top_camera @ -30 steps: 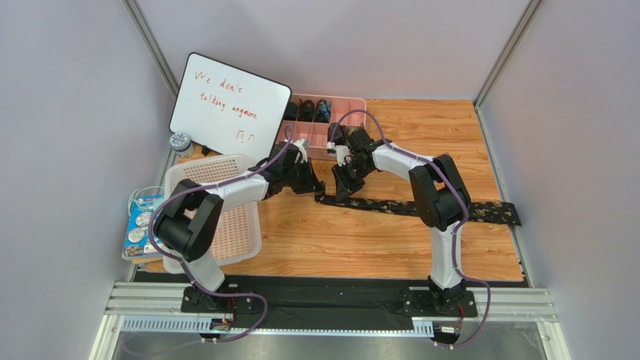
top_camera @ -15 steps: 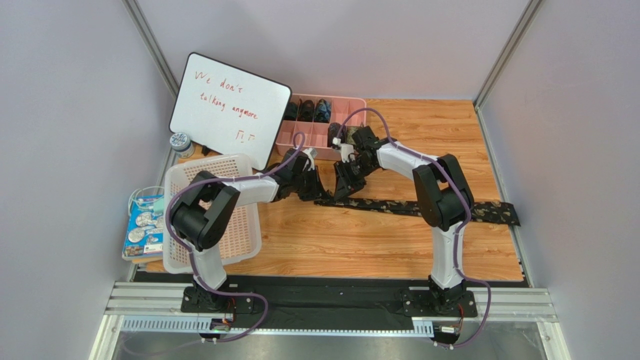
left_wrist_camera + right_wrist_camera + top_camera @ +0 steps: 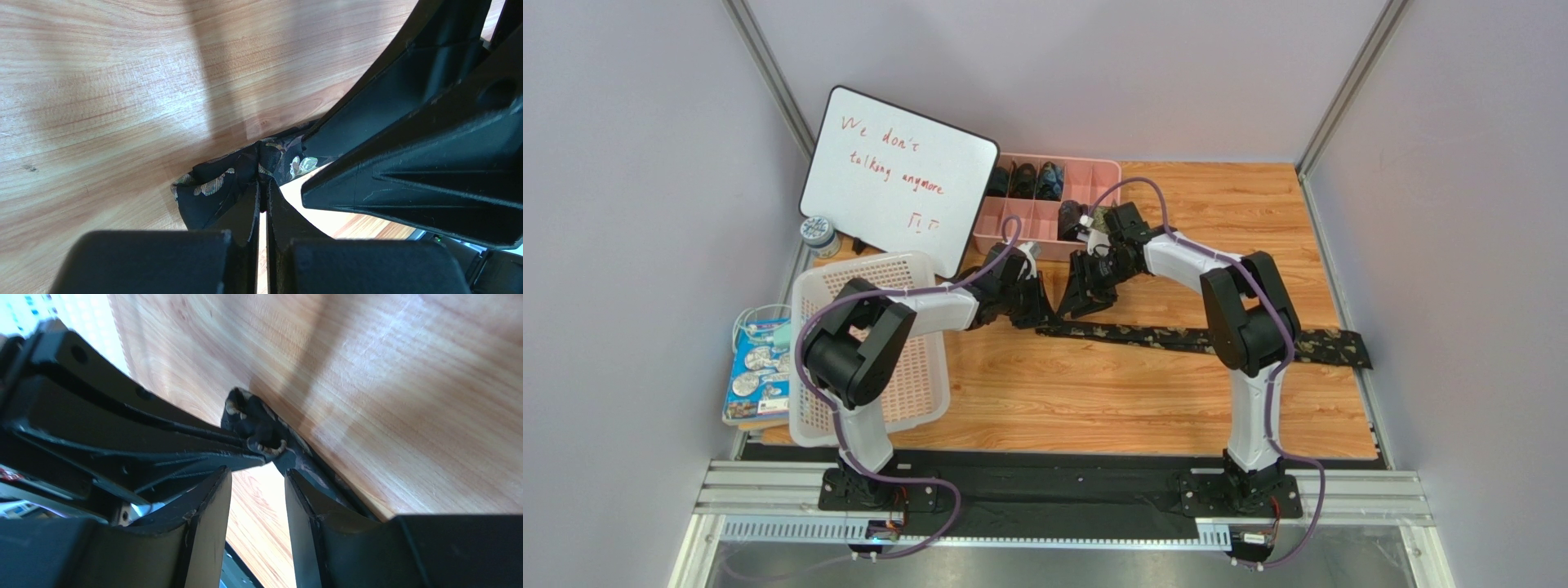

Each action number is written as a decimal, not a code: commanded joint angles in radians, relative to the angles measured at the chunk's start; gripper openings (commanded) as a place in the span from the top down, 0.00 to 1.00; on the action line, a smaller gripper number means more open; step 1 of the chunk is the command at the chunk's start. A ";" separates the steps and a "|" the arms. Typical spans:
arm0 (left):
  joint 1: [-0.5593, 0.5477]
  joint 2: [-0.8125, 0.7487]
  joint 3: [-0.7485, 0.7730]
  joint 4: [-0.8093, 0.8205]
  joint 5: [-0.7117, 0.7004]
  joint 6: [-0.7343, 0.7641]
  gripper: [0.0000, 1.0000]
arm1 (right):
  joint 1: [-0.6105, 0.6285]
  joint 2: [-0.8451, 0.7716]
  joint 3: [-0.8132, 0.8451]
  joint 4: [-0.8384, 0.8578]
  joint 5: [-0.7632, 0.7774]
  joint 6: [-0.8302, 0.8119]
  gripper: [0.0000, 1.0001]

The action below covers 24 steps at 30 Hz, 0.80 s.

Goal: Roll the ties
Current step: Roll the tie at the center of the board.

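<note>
A dark necktie (image 3: 1210, 339) with a small olive pattern lies flat across the wooden table, running from the middle to the right edge. My left gripper (image 3: 1038, 309) is shut on its left end; the left wrist view shows the bunched, folded fabric (image 3: 212, 187) pinched between the tips of the left gripper (image 3: 263, 195). My right gripper (image 3: 1082, 294) hovers just right of that end. In the right wrist view the right gripper (image 3: 256, 473) is open and empty, with the tie end (image 3: 258, 425) just beyond its fingertips. Several rolled ties (image 3: 1024, 181) sit in the pink tray.
A pink divided tray (image 3: 1044, 223) stands at the back, behind both grippers. A whiteboard (image 3: 897, 172) leans at the back left. A white mesh basket (image 3: 913, 368) lies under the left arm. A blue pack (image 3: 756, 368) and a small tin (image 3: 817, 230) lie at the far left.
My left gripper moved down toward the table, still holding the tie end. My right gripper lifted and drew back a little toward the pink tray.
</note>
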 commanded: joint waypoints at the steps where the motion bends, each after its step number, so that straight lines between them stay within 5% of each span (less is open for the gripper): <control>1: -0.003 0.011 0.015 0.029 0.000 -0.008 1.00 | 0.000 0.029 0.021 0.059 -0.014 0.104 0.57; 18: -0.003 0.022 0.018 0.030 -0.013 -0.013 1.00 | 0.033 0.057 0.010 0.029 0.038 0.107 0.59; 24: -0.003 0.021 0.016 0.035 -0.005 -0.008 1.00 | 0.036 0.066 0.008 0.012 0.056 0.087 0.71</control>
